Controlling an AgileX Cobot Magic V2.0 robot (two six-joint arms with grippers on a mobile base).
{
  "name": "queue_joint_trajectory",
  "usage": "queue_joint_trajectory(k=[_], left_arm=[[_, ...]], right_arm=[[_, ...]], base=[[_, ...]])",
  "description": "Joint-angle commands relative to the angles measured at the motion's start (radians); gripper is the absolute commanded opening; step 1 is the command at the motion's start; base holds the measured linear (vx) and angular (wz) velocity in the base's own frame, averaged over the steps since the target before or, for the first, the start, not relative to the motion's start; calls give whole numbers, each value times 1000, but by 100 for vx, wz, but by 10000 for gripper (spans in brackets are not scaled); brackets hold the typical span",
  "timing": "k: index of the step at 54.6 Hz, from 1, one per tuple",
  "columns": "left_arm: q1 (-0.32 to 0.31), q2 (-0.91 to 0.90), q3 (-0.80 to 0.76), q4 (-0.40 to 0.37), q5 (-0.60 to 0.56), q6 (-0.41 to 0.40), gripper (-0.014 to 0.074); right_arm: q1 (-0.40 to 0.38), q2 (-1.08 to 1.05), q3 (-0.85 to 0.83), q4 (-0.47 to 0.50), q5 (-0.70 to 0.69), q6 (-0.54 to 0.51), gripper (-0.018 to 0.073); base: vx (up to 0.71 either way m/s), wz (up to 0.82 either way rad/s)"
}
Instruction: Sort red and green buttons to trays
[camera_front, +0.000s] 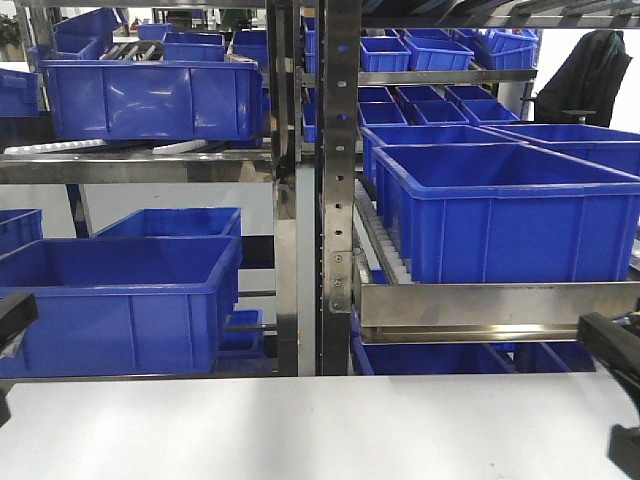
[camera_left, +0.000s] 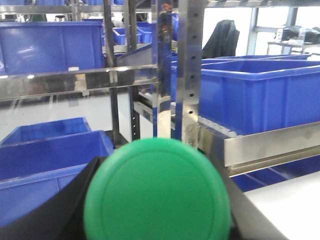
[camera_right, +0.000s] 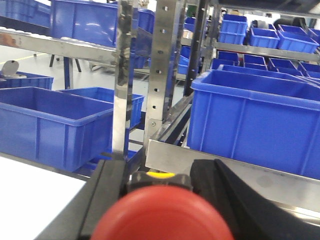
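buttons held one per arm, each cap turned toward its own wrist camera. the left gripper (camera_left: 157, 212) is closed on the green button (camera_left: 157, 187). its round mushroom cap fills the lower part of the left wrist view, dark fingers (camera_left: 60, 210) flank it on both sides, and the switch body is hidden behind the cap. the right gripper (camera_right: 162, 197) is likewise clamped on the red button (camera_right: 160, 217), with black fingers (camera_right: 107, 197) pressed to either side and a sliver of yellow showing just above the cap. in the front view only dark parts of the arms appear at the left and right edges, low over the white table (camera_front: 300, 430). both wrist views face the steel rack (camera_front: 335, 200) and its blue crates (camera_front: 480, 220). one colour per arm is judged a carrying arrangement, letting each button go to its matching tray without a handover. the trays appear in no view, so how near they lie cannot be told.
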Motion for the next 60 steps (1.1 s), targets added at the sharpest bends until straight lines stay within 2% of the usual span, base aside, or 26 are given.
queue_joint_trajectory(k=[1, 11, 15, 24, 60], left_arm=[[-12, -76, -36, -1, -63, -10, -3], [-12, -169, -26, -1, 76, 53, -1], [-12, -187, 2, -3, 64, 69, 0], [-12, -197, 62, -13, 31, 31, 0], [-12, -197, 69, -19, 49, 32, 0]], right_arm=[[2, -56, -38, 6, -66, 3, -9], [2, -99, 26, 4, -26, -1, -9], [2, -104, 56, 15, -72, 0, -9], [2, -106, 65, 28, -142, -1, -9], [2, -106, 65, 27, -129, -1, -9]], base=[[0, 0], [0, 0], [0, 0], [0, 0], [0, 0]])
